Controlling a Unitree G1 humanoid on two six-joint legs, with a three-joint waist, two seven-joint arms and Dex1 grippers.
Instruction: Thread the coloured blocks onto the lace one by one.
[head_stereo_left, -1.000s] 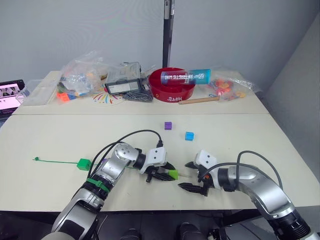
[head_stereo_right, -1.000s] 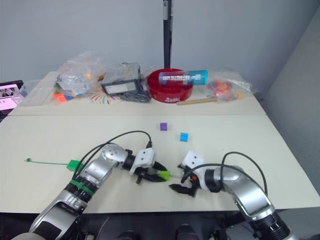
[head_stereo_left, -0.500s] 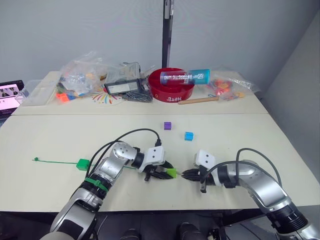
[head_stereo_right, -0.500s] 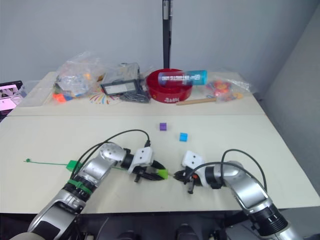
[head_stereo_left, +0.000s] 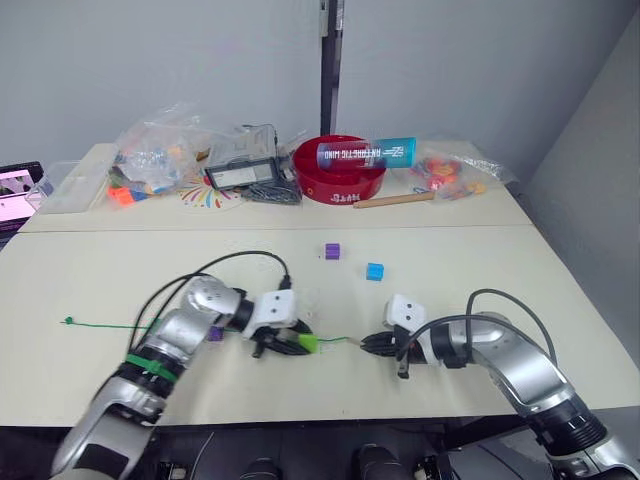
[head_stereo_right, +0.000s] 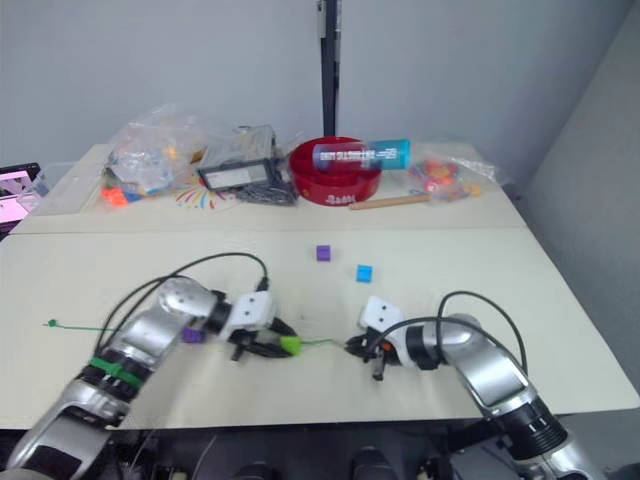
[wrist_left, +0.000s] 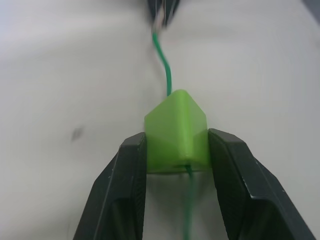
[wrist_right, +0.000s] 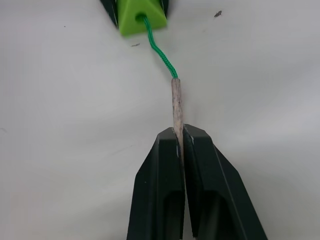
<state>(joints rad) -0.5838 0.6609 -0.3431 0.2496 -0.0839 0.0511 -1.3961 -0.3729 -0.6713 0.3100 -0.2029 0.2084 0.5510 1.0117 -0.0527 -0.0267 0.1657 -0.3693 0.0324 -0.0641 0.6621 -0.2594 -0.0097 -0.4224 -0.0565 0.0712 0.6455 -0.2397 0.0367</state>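
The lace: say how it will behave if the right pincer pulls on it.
The lace is thin braided cord that curves, so probably floppy. Its pale tip looks straight, likely stiff. Held by the right pincer, it should slide through the light green block.

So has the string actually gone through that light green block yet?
Yes, the lace comes out of the hole in the light green block, its pale tip pinched by the right end effector.
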